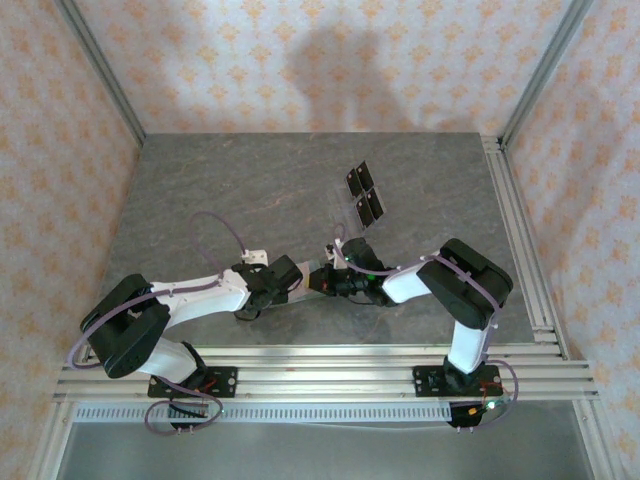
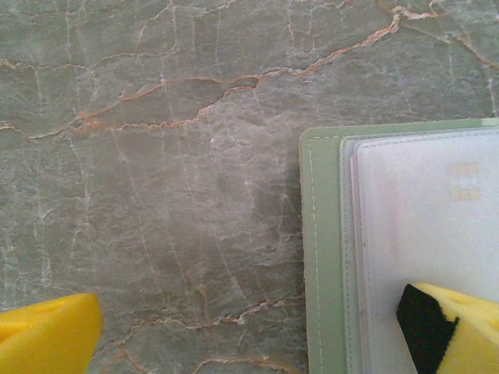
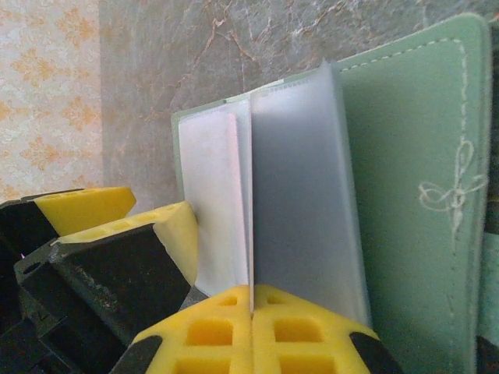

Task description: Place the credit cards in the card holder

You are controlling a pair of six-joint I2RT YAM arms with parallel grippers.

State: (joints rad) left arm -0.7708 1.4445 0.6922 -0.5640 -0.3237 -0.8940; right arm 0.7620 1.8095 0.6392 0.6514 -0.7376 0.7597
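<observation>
Open green holder (image 2: pixel 320 257) lies mid-frame on the surface (image 2: pixel 156 195), between the arms. Right jaws are shut on one clear sleeve (image 3: pixel 300 195), standing it upright. Left jaws gape wide and empty, straddling the holder's edge. Two black cards (image 1: pixel 357 180) lie well up-frame, in a diagonal row. A pale card (image 3: pixel 207 202) seems sleeved.

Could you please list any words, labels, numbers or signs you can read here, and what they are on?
None can be read.
Pale card in the card holder: faint orange marks, too blurred to read.
Card holder cover: a stitched bow, not text.
Black credit cards: too small to tell.
</observation>
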